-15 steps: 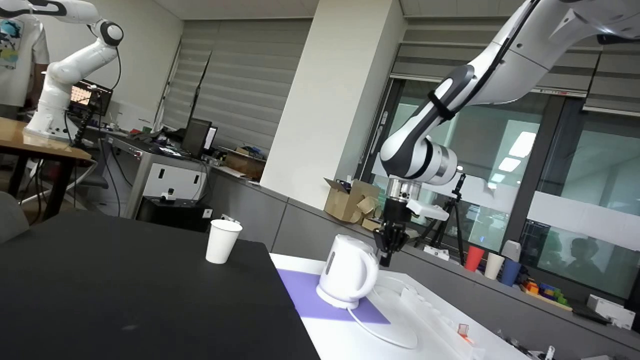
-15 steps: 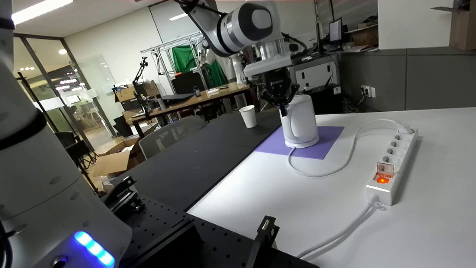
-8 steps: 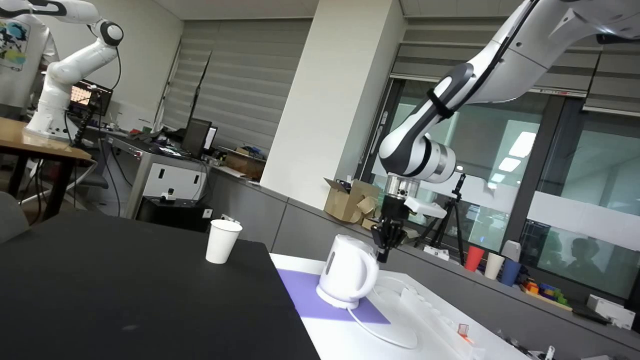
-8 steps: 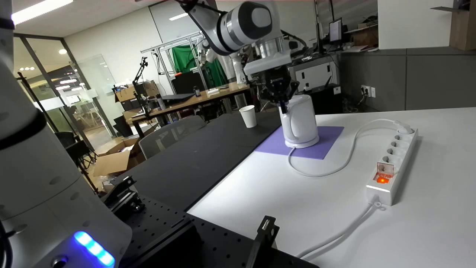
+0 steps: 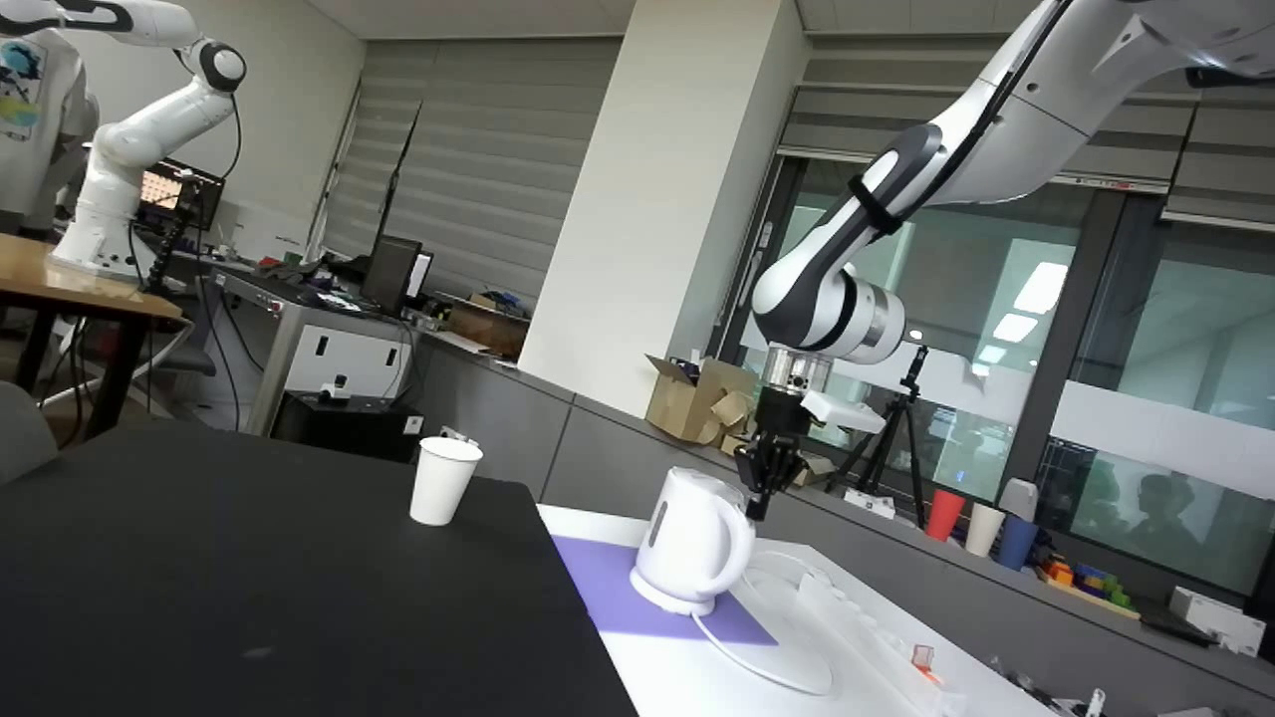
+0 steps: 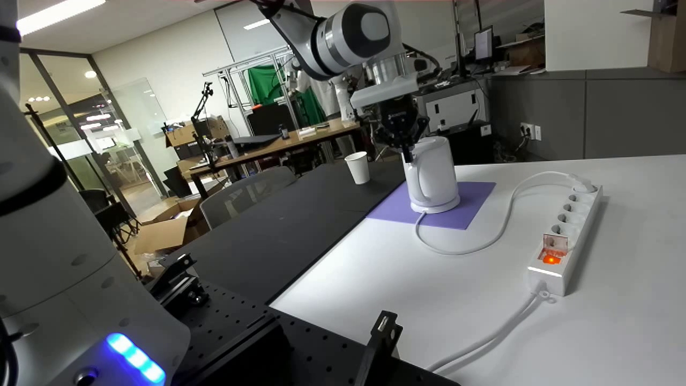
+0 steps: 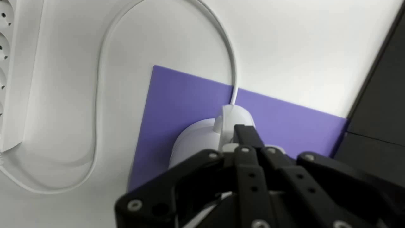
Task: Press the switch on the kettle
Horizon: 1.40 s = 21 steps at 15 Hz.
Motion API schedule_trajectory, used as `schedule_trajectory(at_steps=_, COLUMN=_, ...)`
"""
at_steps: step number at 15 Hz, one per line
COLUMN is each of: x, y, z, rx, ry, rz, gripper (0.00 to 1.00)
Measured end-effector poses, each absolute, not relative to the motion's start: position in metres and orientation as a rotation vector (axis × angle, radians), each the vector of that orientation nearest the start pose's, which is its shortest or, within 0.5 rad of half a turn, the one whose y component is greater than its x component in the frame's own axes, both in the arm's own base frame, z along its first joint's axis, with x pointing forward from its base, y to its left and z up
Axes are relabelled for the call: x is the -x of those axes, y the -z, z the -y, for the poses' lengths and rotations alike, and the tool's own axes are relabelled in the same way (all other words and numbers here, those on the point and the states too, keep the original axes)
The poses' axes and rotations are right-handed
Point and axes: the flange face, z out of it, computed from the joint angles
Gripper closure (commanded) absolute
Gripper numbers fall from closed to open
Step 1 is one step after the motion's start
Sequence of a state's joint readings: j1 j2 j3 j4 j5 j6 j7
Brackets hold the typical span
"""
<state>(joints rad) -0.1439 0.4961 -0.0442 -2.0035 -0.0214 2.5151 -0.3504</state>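
Wrist view shows my hand, pinched together, near the handle of the kettle on the purple mat; I can't make out the switch, so I'd align first, then press gently straight down.

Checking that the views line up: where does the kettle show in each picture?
In an exterior view: kettle just right of centre, lower half.
In an exterior view: kettle right of centre, around mid-height.
Wrist view: kettle near centre, partly behind the fingers.
Shared landmark: purple mat beneath it, in every view.
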Motion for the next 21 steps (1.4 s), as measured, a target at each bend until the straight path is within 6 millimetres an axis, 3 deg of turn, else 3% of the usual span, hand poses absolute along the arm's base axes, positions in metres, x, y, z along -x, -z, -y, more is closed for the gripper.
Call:
schedule_trajectory(at_steps=6, x=-0.597, y=-0.204, z=0.117, rx=3.161, ry=0.005, rz=0.274, gripper=1.0)
schedule_trajectory(at_steps=14, x=-0.592, y=-0.167, z=0.119, rx=3.131, ry=-0.071, rz=0.24, gripper=1.0)
schedule_trajectory(at_steps=21, x=-0.598, y=-0.179, z=0.113, rx=3.127, ry=-0.059, rz=0.256, gripper=1.0)
